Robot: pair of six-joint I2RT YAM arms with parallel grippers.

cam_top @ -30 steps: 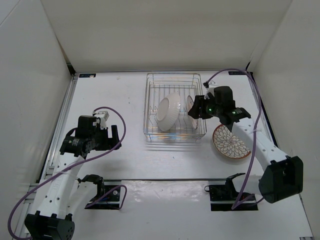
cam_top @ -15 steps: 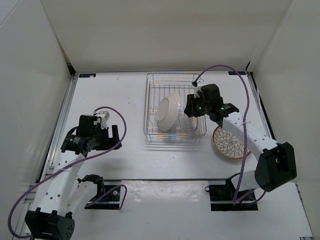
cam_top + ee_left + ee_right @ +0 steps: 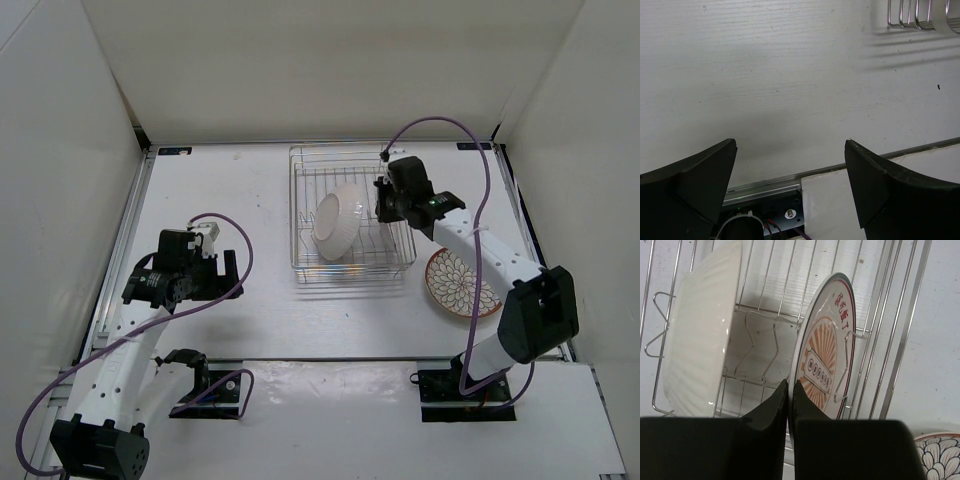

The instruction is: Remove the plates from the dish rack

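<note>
Right wrist view only: I see right tool pinched narrow on pale plate rim, upright in dish rack, beside white plate. Overhead: petal plate flat on worktop, just right of rack. Left tool wide, well apart.

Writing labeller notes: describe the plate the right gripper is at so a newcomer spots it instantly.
Start at the wire dish rack toward the back of the table. Two plates are slotted in it; take the pale plate at its right end, where the right gripper pinches the rim. Unlike the plain white-backed plate beside it, it shows a dark rim and an orange sunburst centre.
</note>
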